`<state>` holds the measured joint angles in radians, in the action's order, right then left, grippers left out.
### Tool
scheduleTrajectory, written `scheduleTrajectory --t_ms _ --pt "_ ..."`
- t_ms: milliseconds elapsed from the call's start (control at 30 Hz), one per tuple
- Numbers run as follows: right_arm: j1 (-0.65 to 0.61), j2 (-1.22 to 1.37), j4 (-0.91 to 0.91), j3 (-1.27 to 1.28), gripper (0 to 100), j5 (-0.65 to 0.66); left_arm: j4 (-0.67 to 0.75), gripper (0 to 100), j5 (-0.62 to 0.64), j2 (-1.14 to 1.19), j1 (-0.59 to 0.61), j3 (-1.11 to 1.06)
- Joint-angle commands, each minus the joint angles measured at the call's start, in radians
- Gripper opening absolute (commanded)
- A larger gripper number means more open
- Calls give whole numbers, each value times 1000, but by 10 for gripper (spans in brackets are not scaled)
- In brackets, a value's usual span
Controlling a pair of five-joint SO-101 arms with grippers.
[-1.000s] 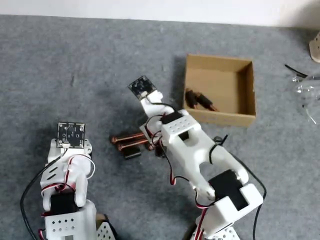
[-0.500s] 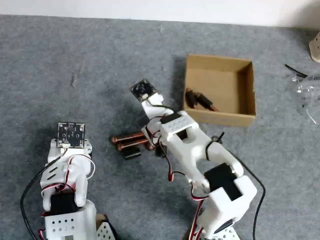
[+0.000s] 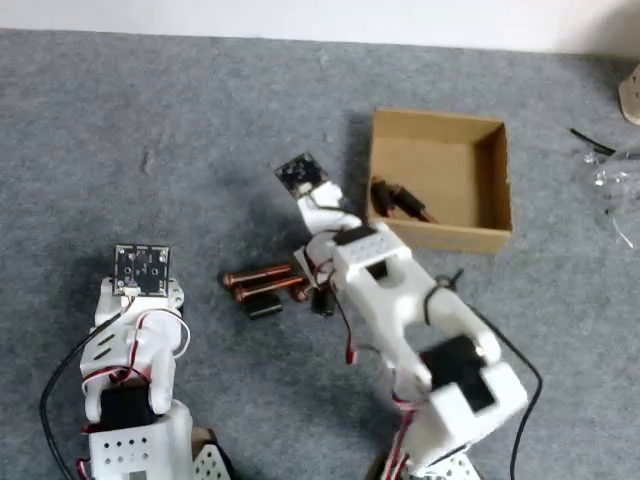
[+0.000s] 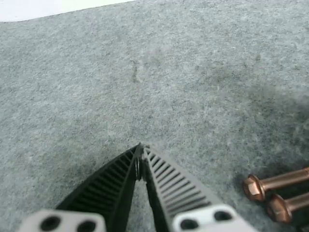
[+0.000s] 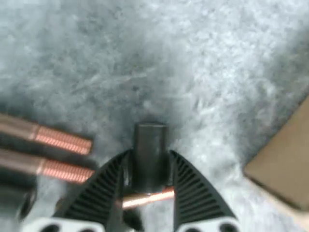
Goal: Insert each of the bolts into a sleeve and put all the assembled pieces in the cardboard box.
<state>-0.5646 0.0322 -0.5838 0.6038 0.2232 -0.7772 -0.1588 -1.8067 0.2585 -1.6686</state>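
The right claw (image 5: pixel 149 162) is gripping a short black cylindrical sleeve (image 5: pixel 150 140) across its middle. Its fingers are standing only as far apart as the sleeve is wide, and the sleeve's free end is poking out past the tips. A thin copper-coloured bar (image 5: pixel 147 198) is crossing low between the fingers. It is perhaps a bolt shank, but the view is too poor to say whether it is gripped.

The sleeve is looking rigid, light and smooth, so it is likely to twist or slip unless squeezed squarely across its round wall.

Near the claw, two copper-coloured metal bolts (image 3: pixel 262 279) are lying side by side on the grey felt-like table (image 3: pixel 150 120), threaded ends toward the claw. Another black sleeve (image 3: pixel 264 306) is lying just beside them. The bolts are looking stiff, heavier and prone to rolling. Taking one by the shank near its flanged head would be leaving the thread free.

The brown cardboard box (image 3: pixel 440 237) is sitting near, holding dark assembled pieces (image 3: pixel 398 200). The left claw (image 4: pixel 140 157) is hanging above the table with fingertips pressed together, holding nothing.
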Motion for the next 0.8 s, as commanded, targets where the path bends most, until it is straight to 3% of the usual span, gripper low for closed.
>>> scheduleTrajectory --t_ms 0,367,767 --pt "-8 -222 39 120 4 15 20 9 8 -16 13 16" --pt "41 -613 188 420 4 15 15 10 5 -7 -47 21" --pt "39 -671 231 499 4 15 17 11 -26 -5 -90 25"
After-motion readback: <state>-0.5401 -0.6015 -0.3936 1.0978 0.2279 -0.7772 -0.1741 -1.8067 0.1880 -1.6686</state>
